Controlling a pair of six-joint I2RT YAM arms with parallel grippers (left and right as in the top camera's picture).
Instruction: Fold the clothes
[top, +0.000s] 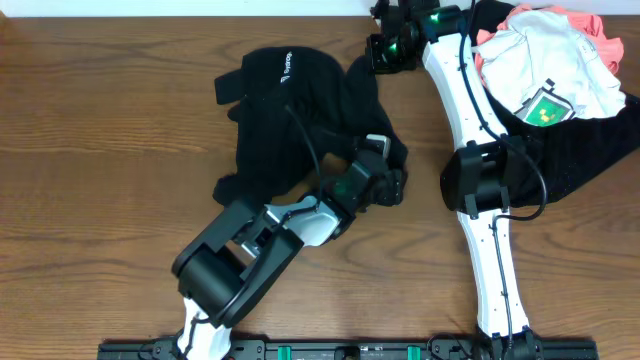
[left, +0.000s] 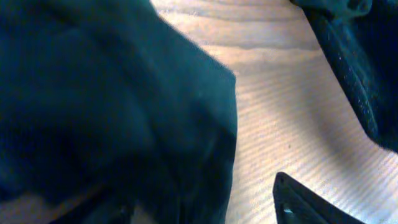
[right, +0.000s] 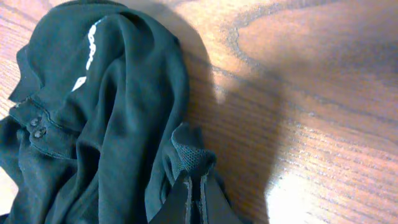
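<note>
Black crumpled fabric shirt (top: 290, 110) lies mid wooden bench (top: 100, 150). The right claw (right: 194, 200) pinches its edge, while the left claw (top: 388, 176) gapes wide at the hem. Pulling now could drag bunched layers into a crooked fold.

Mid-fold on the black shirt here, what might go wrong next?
1. The black shirt lies bunched, so the open left gripper may grab several layers.
2. The right gripper seems to pinch only a small edge; it may slip.
3. The right arm runs beside the clothes pile and might drag it.
</note>
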